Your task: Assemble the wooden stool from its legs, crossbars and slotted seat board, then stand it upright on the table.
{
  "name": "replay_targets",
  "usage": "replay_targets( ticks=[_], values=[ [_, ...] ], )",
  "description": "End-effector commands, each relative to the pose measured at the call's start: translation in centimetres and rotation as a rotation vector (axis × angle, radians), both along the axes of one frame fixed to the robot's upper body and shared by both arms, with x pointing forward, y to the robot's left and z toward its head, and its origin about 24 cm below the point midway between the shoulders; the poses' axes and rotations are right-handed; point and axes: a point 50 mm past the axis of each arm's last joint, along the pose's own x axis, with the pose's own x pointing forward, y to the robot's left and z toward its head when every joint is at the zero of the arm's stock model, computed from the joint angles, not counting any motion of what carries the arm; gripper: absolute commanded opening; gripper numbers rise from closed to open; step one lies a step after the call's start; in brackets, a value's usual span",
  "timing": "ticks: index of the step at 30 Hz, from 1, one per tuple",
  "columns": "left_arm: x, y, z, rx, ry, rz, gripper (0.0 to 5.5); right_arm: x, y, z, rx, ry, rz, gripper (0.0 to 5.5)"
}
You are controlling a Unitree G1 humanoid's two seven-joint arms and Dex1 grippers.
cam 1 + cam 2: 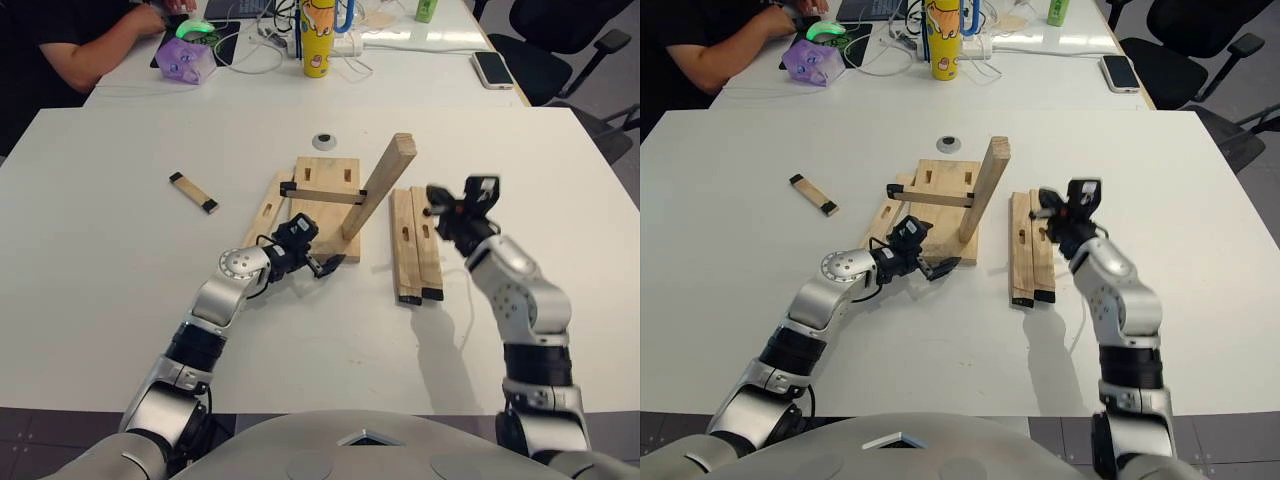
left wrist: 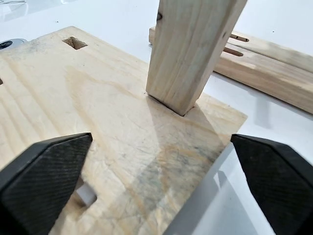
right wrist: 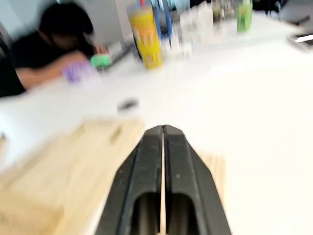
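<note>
Pale pine makes up every part here. The slotted seat board [image 1: 322, 215] lies flat on the table [image 1: 120, 260], its near corner between the spread fingers of the left tool [image 1: 326, 264], which grips nothing. Just ahead of that tool one leg [image 1: 378, 185] stands tilted in a corner slot, and a dark-ended crossbar [image 1: 320, 194] runs from it across the board. The right tool [image 1: 432, 200] hangs clenched and empty above two more legs [image 1: 415, 245] lying side by side. A loose crossbar [image 1: 193, 192] lies well off to the left tool's outer side. The wood looks light, stiff and rough enough not to slip, but the leaning leg seems only loosely seated. I judge it best taken low, near the slot and across its flat faces, so that pressing it home does not lever the board up.
</note>
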Motion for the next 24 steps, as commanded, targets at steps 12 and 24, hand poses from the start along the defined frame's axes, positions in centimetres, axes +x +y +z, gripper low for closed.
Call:
replay_targets(
  ticks=[12, 24],
  values=[
    [-1.2, 3.9, -1.4, 0.104, 0.058, 0.197, 5.24, -2.3, 2.4, -0.1, -0.015, 0.213, 0.055, 1.93],
    [-1.7, -0.1, -0.3, 0.026, 0.025, 0.033, 5.24, -1.6, 3.3, -1.0, -0.036, 0.306, 0.036, 2.16]
  ],
)
